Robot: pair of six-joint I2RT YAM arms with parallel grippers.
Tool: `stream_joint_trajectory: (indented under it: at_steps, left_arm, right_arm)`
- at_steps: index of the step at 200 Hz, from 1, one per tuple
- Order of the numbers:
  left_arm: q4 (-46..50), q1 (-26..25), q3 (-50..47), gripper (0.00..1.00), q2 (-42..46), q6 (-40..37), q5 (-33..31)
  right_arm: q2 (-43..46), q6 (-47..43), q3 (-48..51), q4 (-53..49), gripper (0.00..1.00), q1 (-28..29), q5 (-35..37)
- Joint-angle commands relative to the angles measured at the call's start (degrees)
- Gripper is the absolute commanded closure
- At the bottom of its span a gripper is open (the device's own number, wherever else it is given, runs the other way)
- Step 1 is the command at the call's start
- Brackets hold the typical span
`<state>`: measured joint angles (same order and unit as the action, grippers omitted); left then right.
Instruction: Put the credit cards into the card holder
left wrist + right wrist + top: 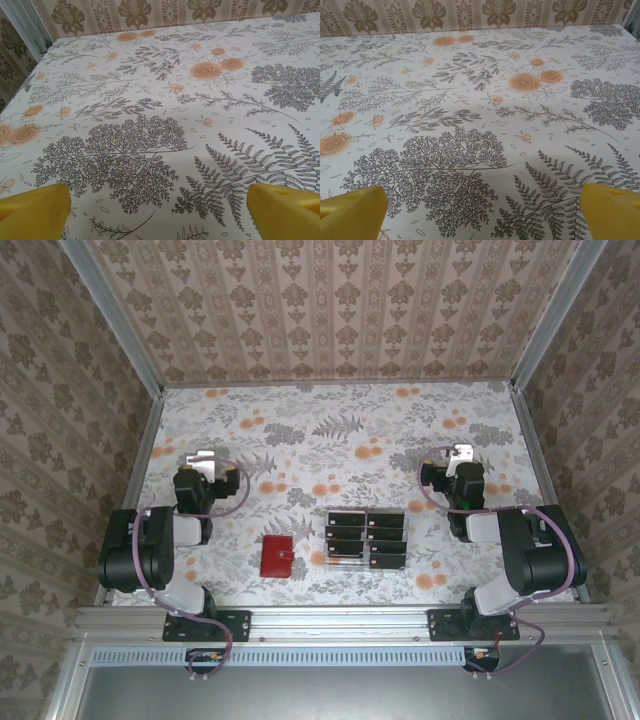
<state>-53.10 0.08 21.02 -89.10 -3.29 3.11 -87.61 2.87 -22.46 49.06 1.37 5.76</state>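
Note:
The card holder [277, 556] is a small red wallet lying shut on the flowered table, near the front and between the two arms. Just to its right, several black credit cards [366, 536] stand in two columns. My left gripper [204, 460] is at the left, behind the wallet and well apart from it. In the left wrist view it [160, 216] is open, its yellow fingertips [35, 210] wide apart over bare cloth. At the right, behind the cards, is my right gripper [460, 454]. Its wrist view shows it [481, 216] open and holding nothing.
The cards stand in a clear slotted tray [342, 562]. Patterned walls with metal posts close in the table [330, 430] on the left, right and back. An aluminium rail [330, 618] carrying both arm bases runs along the front edge.

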Motion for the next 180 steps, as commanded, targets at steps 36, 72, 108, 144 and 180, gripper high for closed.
stream_joint_trajectory:
  at_steps: [36,72,108,144,180]
  left_arm:
    - [-0.2,-0.2,0.3,0.0,0.8,-0.7,0.8]
    - [2.0,-0.4,1.5,0.0,0.6,-1.0,1.1]
    - [2.9,0.7,2.0,0.0,0.6,0.0,2.2]
    - [3.3,0.7,2.2,0.0,0.5,0.1,1.5]
    - [3.2,0.4,2.2,0.0,0.5,0.2,0.8]
  right_arm:
    - [0.0,-0.9,-0.9,-0.1,0.0,-0.1,-0.8]
    - [0.0,-0.9,-0.9,-0.1,0.0,-0.1,-0.8]
    - [-0.1,-0.8,-1.1,-0.5,0.0,-0.4,-1.3]
    - [-0.2,-0.3,-1.1,-0.5,0.0,-0.9,-2.2]
    - [0.0,-0.2,-0.9,-0.1,0.0,-1.3,-3.0]
